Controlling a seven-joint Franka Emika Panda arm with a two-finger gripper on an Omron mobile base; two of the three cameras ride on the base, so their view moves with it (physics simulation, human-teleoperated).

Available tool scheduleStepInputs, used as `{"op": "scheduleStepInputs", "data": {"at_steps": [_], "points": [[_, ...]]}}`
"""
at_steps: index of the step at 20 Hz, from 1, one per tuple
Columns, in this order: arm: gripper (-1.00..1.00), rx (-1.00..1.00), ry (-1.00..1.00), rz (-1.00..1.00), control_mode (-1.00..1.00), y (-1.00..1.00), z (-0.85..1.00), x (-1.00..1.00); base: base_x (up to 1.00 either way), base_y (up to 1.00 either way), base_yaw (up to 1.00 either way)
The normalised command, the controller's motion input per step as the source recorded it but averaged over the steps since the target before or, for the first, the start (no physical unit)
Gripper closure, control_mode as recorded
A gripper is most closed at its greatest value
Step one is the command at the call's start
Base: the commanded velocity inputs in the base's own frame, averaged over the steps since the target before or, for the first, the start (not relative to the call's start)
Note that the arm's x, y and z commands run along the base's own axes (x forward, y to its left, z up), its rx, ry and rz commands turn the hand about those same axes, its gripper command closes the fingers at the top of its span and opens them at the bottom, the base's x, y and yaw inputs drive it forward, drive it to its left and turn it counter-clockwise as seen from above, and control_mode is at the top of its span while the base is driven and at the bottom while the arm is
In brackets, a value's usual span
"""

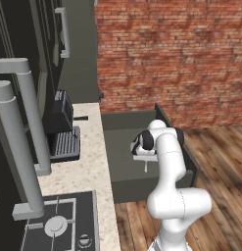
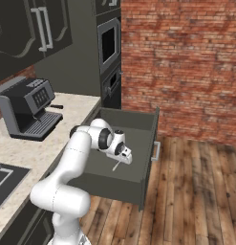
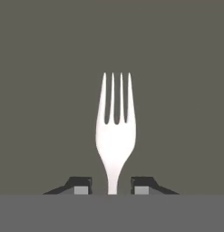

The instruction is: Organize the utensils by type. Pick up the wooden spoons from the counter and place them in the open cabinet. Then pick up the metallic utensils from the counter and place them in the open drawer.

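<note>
Hand (image 3: pixel 111 189): fingertips stand apart, a gap on each side of the fork's handle.
Fork (image 3: pixel 114 131): between the fingertips, tines pointing away, in the open drawer (image 2: pixel 138 125).

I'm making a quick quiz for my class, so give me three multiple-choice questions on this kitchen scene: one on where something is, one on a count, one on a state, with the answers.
1. Where is the gripper?
A. Over the open drawer
B. Over the stove
C. At the coffee machine

2. How many tines does the fork have?
A. Two
B. Three
C. Four

3. How do the fingertips stand to the fork's handle?
A. Clamped tight on it
B. Apart, a gap on each side
C. Far above it

Answers: 1 A, both base views show the hand above the drawer's grey bottom. 2 C, the hand view shows four. 3 B, the hand view shows space on both sides.
</note>
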Motion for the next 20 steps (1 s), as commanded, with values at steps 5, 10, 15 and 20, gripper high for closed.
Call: {"op": "scheduleStepInputs", "data": {"at_steps": [5, 10, 15, 20], "points": [[-1.00, 0.00, -0.08, 0.00, -1.00, 0.00, 0.30, 0.00, 0.00, 0.00, 0.00], [-1.00, 0.03, -0.09, 0.00, -1.00, -0.01, 0.88, 0.00, 0.00, 0.00, 0.00], [-1.00, 0.00, -0.14, 0.00, -1.00, 0.00, 1.00, -0.11, 0.00, 0.00, 0.00], [-1.00, 0.00, -0.07, 0.00, -1.00, 0.00, 1.00, -0.33, 0.00, 0.00, 0.00]]}}
